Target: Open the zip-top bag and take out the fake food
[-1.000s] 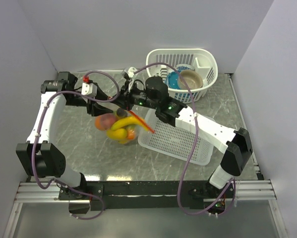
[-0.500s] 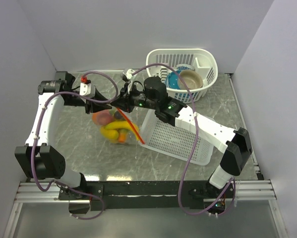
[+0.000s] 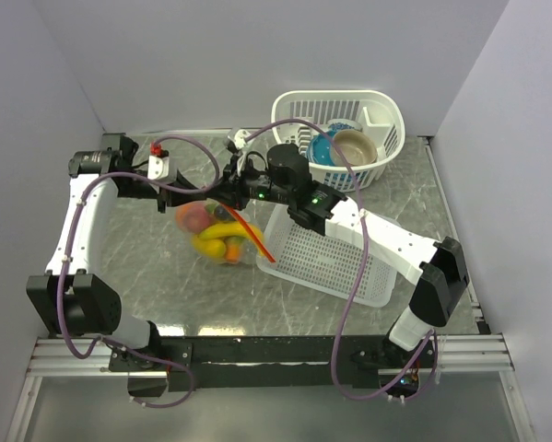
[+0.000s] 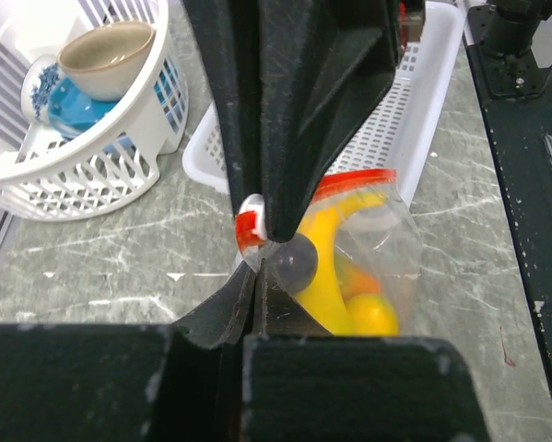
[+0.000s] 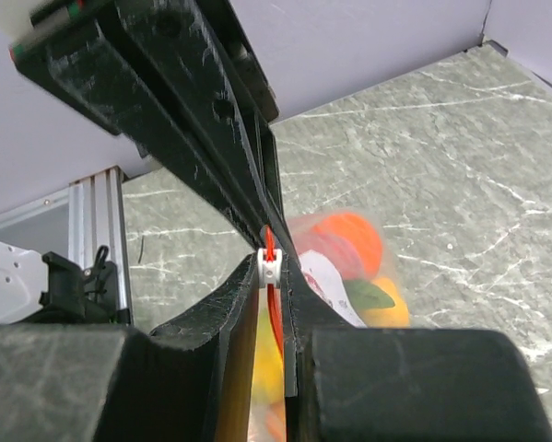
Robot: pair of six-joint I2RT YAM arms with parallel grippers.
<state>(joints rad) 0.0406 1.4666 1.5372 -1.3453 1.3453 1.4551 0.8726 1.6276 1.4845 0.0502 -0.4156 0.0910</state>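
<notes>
The zip-top bag (image 3: 222, 238) hangs above the table between my two grippers, its red-orange zipper strip (image 3: 255, 236) slanting down to the right. Inside it is the fake food (image 3: 217, 247): a yellow banana (image 4: 323, 269), an orange fruit (image 5: 351, 243) and other yellow pieces. My left gripper (image 3: 205, 195) (image 4: 255, 276) is shut on the bag's top edge by the red strip (image 4: 248, 226). My right gripper (image 3: 237, 191) (image 5: 270, 267) is shut on the white zipper slider (image 5: 269, 266) on the strip. The two grippers meet tip to tip.
A round white basket (image 3: 386, 138) at the back right holds a blue bowl (image 3: 323, 147) and a tan bowl (image 3: 354, 145). A flat white slatted basket (image 3: 331, 262) lies just right of the bag, under my right arm. Walls close in the left, back and right.
My left gripper has gone from open to shut on the bag's top edge. The bag has swung slightly below the grippers. The right gripper has kept its grip.
</notes>
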